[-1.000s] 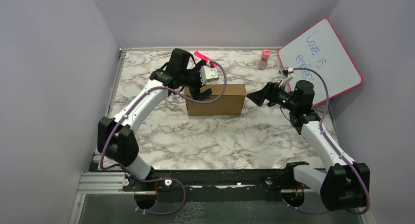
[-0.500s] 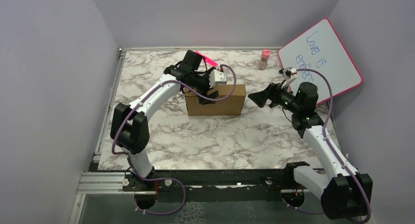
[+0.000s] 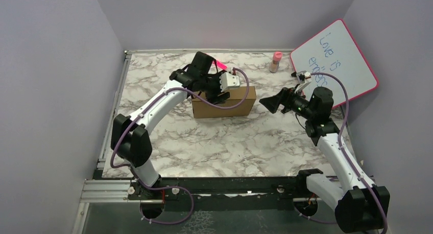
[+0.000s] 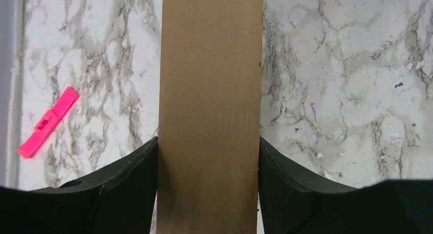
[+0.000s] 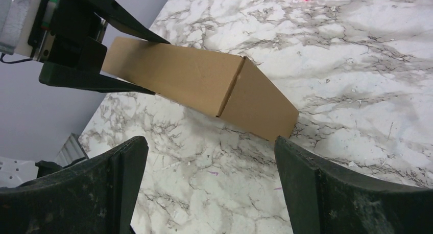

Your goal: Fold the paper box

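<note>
left fingers (image 4: 127, 185) pinch the paper box (image 4: 209, 91) by its sides; right fingers (image 5: 311, 193) wide open, empty. squeezing harder cd buckle its walls, i reckon.

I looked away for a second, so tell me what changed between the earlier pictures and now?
The left gripper shifted right along the paper box and closed from wide open onto its two broad sides. The right gripper stayed open, apart from the box's right end. The pink piece, bottle and whiteboard stayed put.
</note>
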Robot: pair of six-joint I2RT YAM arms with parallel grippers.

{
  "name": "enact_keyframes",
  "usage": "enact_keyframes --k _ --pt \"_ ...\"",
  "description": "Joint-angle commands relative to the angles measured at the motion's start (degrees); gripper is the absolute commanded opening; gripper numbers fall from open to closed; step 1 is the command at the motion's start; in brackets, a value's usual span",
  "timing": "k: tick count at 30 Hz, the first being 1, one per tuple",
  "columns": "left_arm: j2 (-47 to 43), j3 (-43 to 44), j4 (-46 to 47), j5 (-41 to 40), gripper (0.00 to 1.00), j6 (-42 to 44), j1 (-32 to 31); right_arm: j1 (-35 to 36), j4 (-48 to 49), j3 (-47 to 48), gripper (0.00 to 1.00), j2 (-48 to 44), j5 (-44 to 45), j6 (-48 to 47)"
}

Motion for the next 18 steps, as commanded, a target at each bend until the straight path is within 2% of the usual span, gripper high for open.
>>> enact_keyframes --k 1,11,18 --pt "-7.37 -4.71 7.03 -10.51 0.49 -1.16 -1.61 0.69 -1.48 0.41 0.99 -1.53 1.81 -0.86" --pt "-18.03 -29.71 40.46 -30.19 0.50 -0.96 -4.36 1.57 -1.74 -0.16 0.99 -2.62 2.53 -1.05" --pt "-15.33 -36.83 50.63 -38.69 0.53 -0.20 -6.49 1.75 -1.40 -1.15 0.99 -3.01 2.82 -0.88"
